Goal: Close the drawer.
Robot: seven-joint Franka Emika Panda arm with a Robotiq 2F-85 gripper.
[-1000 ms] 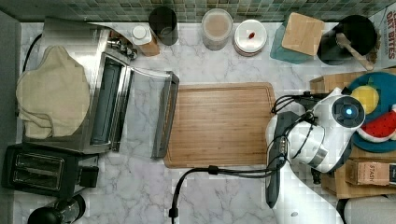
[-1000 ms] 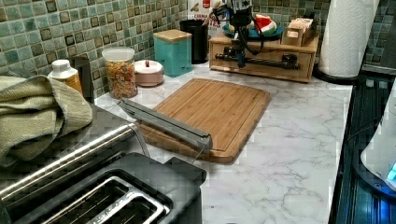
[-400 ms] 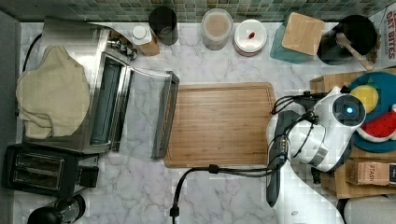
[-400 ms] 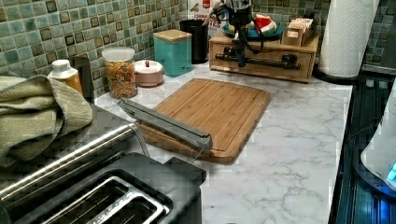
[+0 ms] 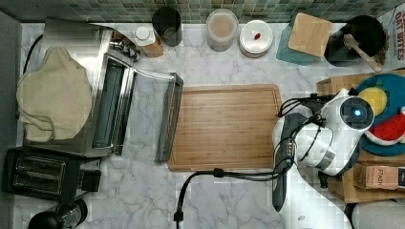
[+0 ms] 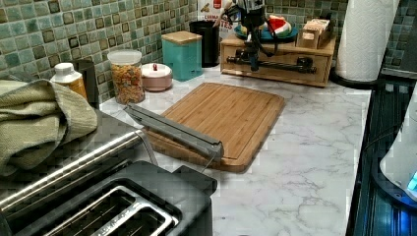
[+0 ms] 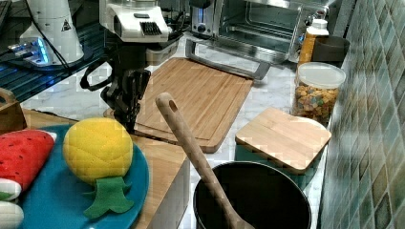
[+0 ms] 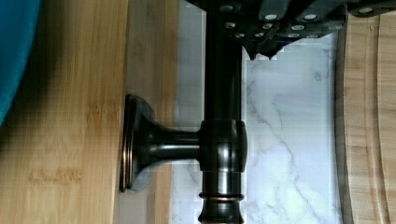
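The drawer point(image 6: 285, 73) sits in the light wooden box point(image 6: 322, 49) at the far end of the counter in the left view. Its front looks about level with the box's face. A dark bar handle point(image 6: 275, 63) runs across that front. The wrist view shows this handle point(image 8: 224, 140) up close, held off the wooden drawer front point(image 8: 149, 56) by a round post. My gripper point(image 6: 253, 49) hangs straight down at the handle, on the cutting-board side of the box. In the right view the gripper point(image 7: 126, 102) stands between the box and the board.
A wooden cutting board point(image 5: 224, 126) lies just beside the box. The toaster oven's glass door point(image 5: 167, 117) hangs open at the board's far edge. A blue plate point(image 5: 382, 143) of toy fruit rests on the box. A teal canister point(image 5: 305, 38), a black utensil pot point(image 5: 356, 36) and jars line the tiled wall.
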